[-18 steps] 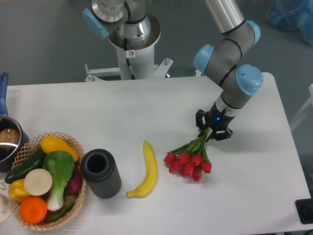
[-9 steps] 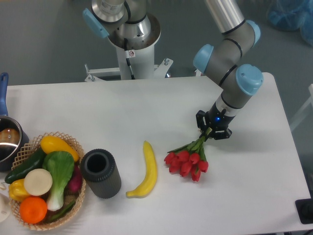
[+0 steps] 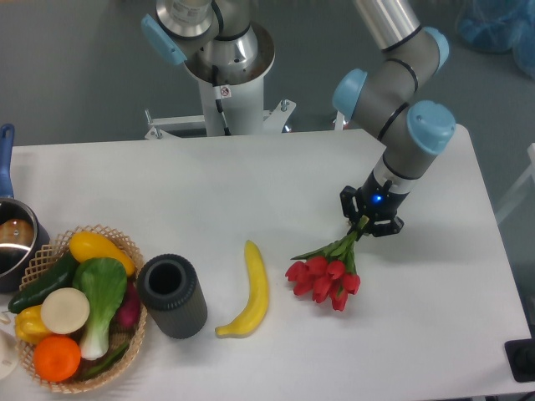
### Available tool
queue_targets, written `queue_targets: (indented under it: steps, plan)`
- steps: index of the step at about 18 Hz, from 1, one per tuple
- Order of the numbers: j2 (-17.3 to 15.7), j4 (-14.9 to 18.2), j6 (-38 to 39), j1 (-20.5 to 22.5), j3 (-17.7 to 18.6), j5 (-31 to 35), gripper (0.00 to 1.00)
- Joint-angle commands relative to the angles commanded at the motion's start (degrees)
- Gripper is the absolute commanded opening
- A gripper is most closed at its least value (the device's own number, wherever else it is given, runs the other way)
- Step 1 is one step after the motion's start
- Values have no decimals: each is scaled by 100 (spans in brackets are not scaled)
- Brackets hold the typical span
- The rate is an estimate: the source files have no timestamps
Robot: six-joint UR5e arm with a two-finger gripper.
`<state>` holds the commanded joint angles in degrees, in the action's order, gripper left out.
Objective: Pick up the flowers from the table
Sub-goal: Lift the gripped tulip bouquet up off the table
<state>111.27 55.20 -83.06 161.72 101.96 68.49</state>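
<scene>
Nearest to the camera, on the left of the table (image 3: 435,334), stands a woven basket (image 3: 117,368) with vegetables, then a dark cylinder (image 3: 172,296) and a yellow banana (image 3: 251,291) beside it. A little farther and to the right are the flowers (image 3: 328,269), red heads toward the banana and green stems going up into the gripper (image 3: 373,219). The gripper is pinching the stems at their end, with the arm (image 3: 399,92) rising behind it.

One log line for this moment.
gripper: shut on flowers stems | blooms hanging low over table | banana: untouched
</scene>
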Motion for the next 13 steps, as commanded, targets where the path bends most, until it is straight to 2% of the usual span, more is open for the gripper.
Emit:
queue_targets:
  steps: [4,9,13]
  plan:
    - [-210,0,26,61,-79,-1028,24]
    - [-510,9,219,254,-62,-1846,24]
    - [-589,9,264,404,-53,-2961,24]
